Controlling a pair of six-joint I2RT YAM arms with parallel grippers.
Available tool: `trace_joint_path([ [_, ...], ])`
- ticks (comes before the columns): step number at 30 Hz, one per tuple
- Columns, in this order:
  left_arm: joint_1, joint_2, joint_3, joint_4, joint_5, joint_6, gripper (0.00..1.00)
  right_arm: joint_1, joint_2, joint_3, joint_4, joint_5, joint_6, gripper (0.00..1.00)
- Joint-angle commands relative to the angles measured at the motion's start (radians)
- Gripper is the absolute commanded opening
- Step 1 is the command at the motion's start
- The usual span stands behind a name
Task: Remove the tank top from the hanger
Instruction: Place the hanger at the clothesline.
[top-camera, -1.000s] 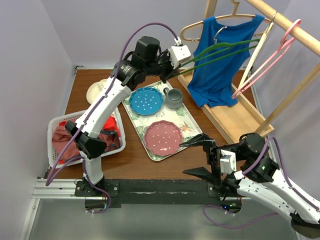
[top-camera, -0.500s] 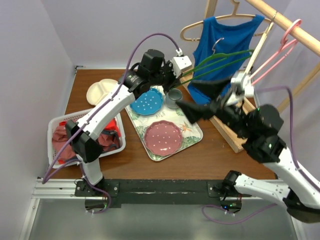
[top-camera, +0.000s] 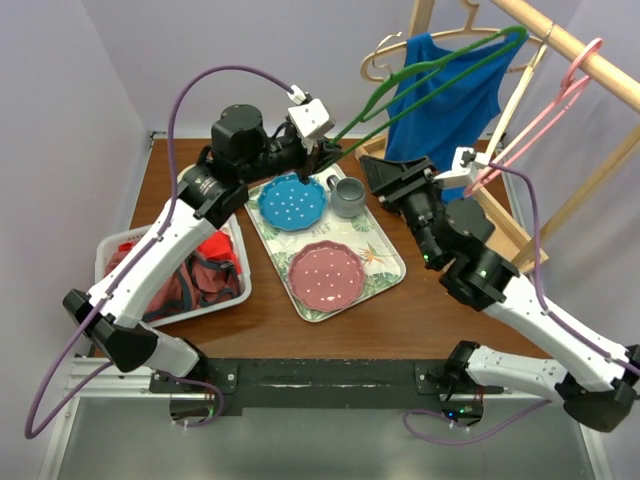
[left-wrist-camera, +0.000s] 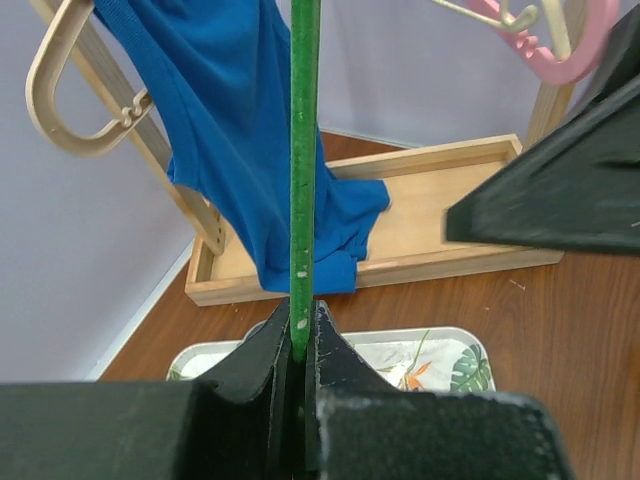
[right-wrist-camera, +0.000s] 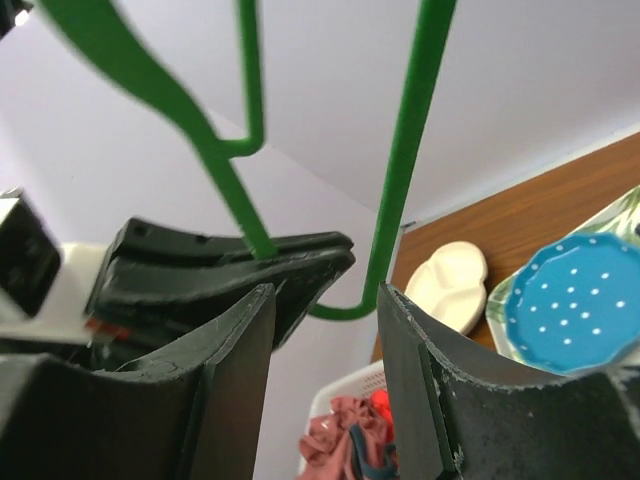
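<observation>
The blue tank top (top-camera: 445, 95) hangs at the wooden rack, its lower part pooled in the rack's base tray. A green hanger (top-camera: 430, 70) slants from the tank top's right strap down to my left gripper (top-camera: 318, 153), which is shut on its near end. In the left wrist view the green bar (left-wrist-camera: 304, 150) rises straight out of the left gripper (left-wrist-camera: 302, 322), with the tank top (left-wrist-camera: 240, 130) behind it. My right gripper (top-camera: 385, 172) is beside the hanger's lower end. Its jaws (right-wrist-camera: 325, 290) stand apart, the green hanger (right-wrist-camera: 405, 170) just beyond them, untouched.
A floral tray (top-camera: 375, 240) carries a blue plate (top-camera: 292, 200), a pink plate (top-camera: 326, 273) and a grey mug (top-camera: 348, 197). A white basket (top-camera: 105, 262) of clothes sits at the left. A pink hanger (top-camera: 545, 110) and a wooden hanger (top-camera: 385, 55) hang on the rack.
The right arm swung from the front edge up to the hanger's lower end, and its jaws narrowed. The left gripper pulled back left; the hanger now tilts up more steeply.
</observation>
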Motion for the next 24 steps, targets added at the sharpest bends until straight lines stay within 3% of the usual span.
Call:
trace_joint_path([
  [1,0.004,-0.005,-0.009,0.058,0.041,-0.03,0.0,0.003,0.063,0.047,0.099,0.086,0.165,0.5],
  [11,0.004,-0.016,-0.03,0.047,0.067,-0.038,0.0,0.003,0.123,0.018,0.234,0.084,0.201,0.5],
  [24,0.004,-0.027,-0.055,0.05,0.078,-0.055,0.0,0.002,0.233,0.078,0.237,0.092,0.184,0.45],
])
